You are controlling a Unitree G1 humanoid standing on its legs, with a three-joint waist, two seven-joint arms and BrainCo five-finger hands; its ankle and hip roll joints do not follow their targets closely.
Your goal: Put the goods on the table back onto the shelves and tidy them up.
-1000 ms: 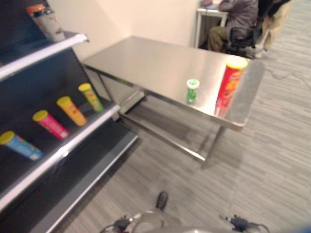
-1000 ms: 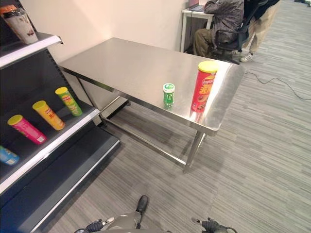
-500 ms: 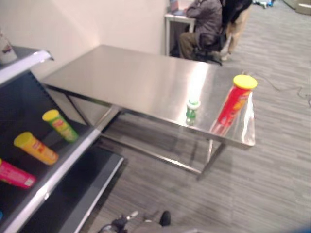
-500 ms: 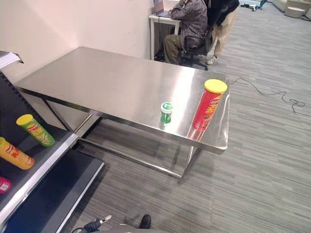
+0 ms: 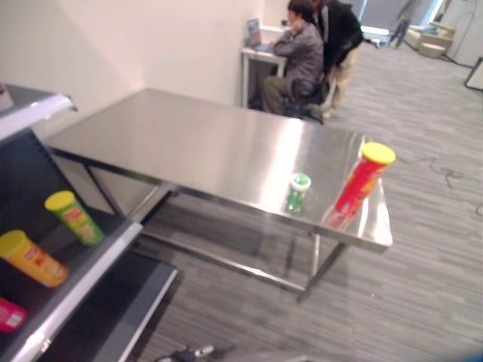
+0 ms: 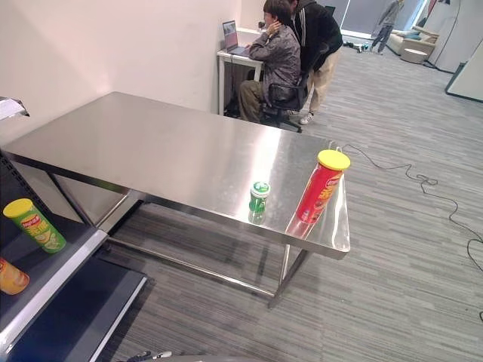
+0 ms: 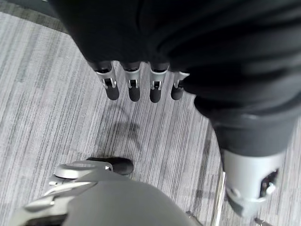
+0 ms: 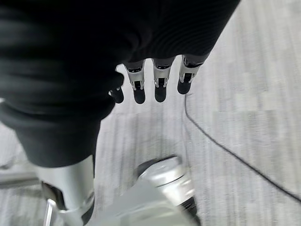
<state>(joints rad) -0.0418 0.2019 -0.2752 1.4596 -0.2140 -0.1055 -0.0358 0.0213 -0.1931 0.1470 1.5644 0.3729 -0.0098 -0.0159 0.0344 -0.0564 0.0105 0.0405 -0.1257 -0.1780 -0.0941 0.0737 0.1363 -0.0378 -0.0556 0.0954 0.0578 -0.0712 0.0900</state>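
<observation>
A tall red can (image 6: 322, 186) with a yellow lid and a small green can (image 6: 259, 197) stand upright, near each other, at the steel table's (image 6: 151, 154) right end. The shelf (image 6: 47, 283) holds upright cans. Left hand (image 7: 136, 84) and right hand (image 8: 157, 82) hang empty above the floor, fingers relaxed and apart.

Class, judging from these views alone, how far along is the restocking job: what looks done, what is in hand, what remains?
Done: green-labelled and orange cans already stand on the shelf. In hand: nothing; the left hand and right hand hang open over the floor. Left: the tall red can and small green can stand upright on the table.
</observation>
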